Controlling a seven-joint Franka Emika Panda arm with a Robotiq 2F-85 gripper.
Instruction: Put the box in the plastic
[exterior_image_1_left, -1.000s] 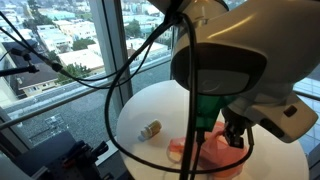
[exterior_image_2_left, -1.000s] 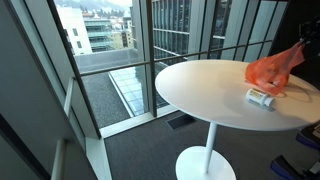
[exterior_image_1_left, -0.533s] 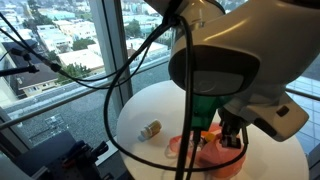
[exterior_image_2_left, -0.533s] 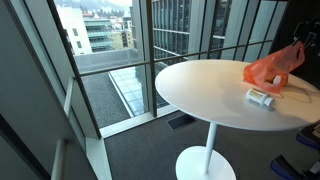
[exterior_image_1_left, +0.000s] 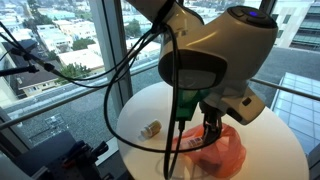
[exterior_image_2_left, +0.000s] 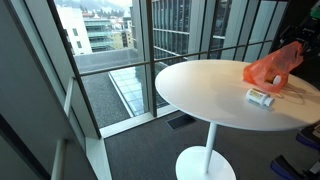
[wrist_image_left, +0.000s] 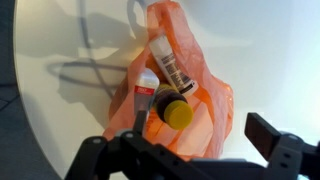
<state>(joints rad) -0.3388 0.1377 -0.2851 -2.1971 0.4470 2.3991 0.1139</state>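
In the wrist view the orange plastic bag (wrist_image_left: 200, 100) lies crumpled on the white round table (wrist_image_left: 60, 40). A long white box with a barcode (wrist_image_left: 171, 64) rests against the bag's folds, beside a dark bottle with a yellow cap (wrist_image_left: 176, 112) and a white item with a red label (wrist_image_left: 147, 85). Whether they sit inside the bag or on top I cannot tell. My gripper (wrist_image_left: 202, 126) hangs just above them, open, holding nothing. In both exterior views the bag (exterior_image_1_left: 218, 152) (exterior_image_2_left: 272, 67) shows, with the gripper (exterior_image_1_left: 212, 128) right over it in one.
A small white pill bottle (exterior_image_1_left: 150, 129) (exterior_image_2_left: 260, 97) lies loose on the table (exterior_image_1_left: 135, 112) beside the bag. Tall windows and a railing stand behind the table. Cables (exterior_image_1_left: 60, 70) hang from the arm near the window side.
The jaws have gone from shut to wide open over the bag. The arm has shifted a little, and the bag now shows fuller beneath it.
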